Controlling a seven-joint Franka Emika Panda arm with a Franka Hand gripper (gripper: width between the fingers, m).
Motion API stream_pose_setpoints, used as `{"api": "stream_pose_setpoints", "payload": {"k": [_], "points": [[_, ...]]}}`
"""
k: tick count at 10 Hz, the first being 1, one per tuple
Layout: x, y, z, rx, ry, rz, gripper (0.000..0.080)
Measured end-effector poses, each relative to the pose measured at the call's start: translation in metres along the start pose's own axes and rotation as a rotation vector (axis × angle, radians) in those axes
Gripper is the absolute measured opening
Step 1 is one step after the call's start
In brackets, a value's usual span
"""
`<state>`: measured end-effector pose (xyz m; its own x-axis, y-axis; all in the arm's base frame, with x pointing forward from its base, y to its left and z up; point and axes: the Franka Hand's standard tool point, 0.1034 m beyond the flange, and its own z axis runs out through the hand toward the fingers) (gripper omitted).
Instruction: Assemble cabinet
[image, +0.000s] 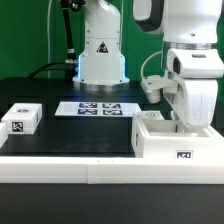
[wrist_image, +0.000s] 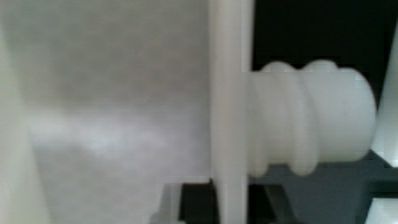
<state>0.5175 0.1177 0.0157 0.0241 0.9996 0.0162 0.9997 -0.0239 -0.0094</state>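
Note:
The cabinet (image: 165, 143) is a large white box with a marker tag on its front, at the front on the exterior view's right. My gripper (image: 186, 122) reaches down into its open top. In the wrist view my gripper (wrist_image: 231, 198) is shut on the edge of a thin white panel (wrist_image: 226, 90), with dark fingers (wrist_image: 192, 205) on both sides of it. A ribbed white peg (wrist_image: 317, 115) sticks out next to the panel. A small white tagged box (image: 21, 120) lies on the exterior view's left.
The marker board (image: 98, 108) lies flat at the middle back of the black table. The white robot base (image: 101, 50) with a warning sticker stands behind it. A white rim (image: 70, 160) runs across the table.

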Motion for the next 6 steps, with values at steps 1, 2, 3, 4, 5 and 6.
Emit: {"api": "stream_pose_setpoints", "payload": {"k": [1,2,3,4,5,6], "points": [[-0.0002,0.0000,0.0000,0.000,0.000,0.000,0.0143],[-0.0004,0.0000,0.0001,0.000,0.000,0.001,0.0143],[-0.0006,0.0000,0.0001,0.000,0.000,0.001,0.0143],[-0.0008,0.0000,0.0001,0.000,0.000,0.001,0.0465],[-0.0010,0.0001,0.0001,0.000,0.000,0.002,0.0604],[-0.0013,0.0001,0.0001,0.000,0.000,0.002,0.0727]]}}
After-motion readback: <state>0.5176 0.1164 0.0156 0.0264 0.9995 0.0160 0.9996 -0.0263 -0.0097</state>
